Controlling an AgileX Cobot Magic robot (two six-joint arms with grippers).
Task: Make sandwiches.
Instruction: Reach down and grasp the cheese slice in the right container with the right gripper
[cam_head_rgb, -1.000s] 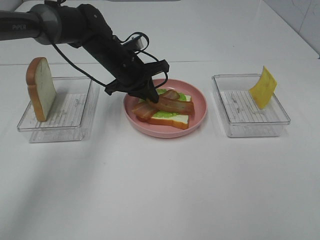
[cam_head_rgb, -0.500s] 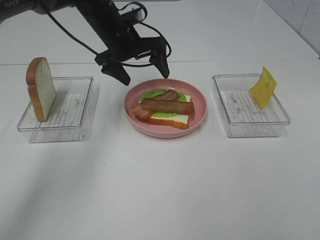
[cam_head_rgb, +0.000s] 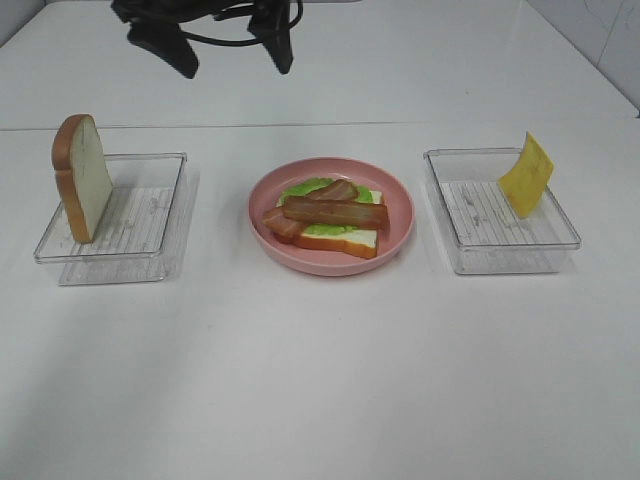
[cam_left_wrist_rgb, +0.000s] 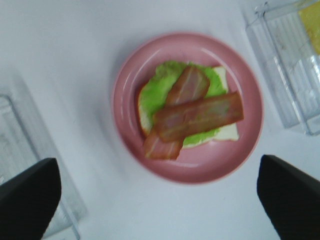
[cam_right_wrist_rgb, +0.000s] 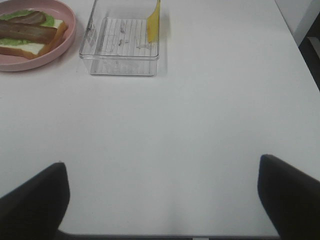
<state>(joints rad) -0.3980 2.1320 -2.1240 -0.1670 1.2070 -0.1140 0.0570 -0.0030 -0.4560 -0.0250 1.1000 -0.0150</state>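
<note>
The left gripper (cam_head_rgb: 234, 62) has lifted clear of the plate and now hangs high above the far side of the table, leaving the top bacon strip (cam_head_rgb: 335, 211) behind. The open sandwich (cam_head_rgb: 325, 225) lies in the middle of the pink plate (cam_head_rgb: 330, 268): a bread base, then lettuce (cam_head_rgb: 300, 188), then bacon strips crossed over part of the leaf. I judge this a finished layer, ready for cheese.

The cheese square (cam_head_rgb: 526, 175) leans on edge against the right-hand wall of the right tray (cam_head_rgb: 510, 262), and the spare bread slice (cam_head_rgb: 82, 178) stands upright in the left tray (cam_head_rgb: 120, 255). Both probably stand that way so a gripper can pinch them.

The left gripper's jaws are spread wide and carry nothing. The right gripper (cam_right_wrist_rgb: 160, 200) is equally wide and empty, over bare table near the cheese tray.
</note>
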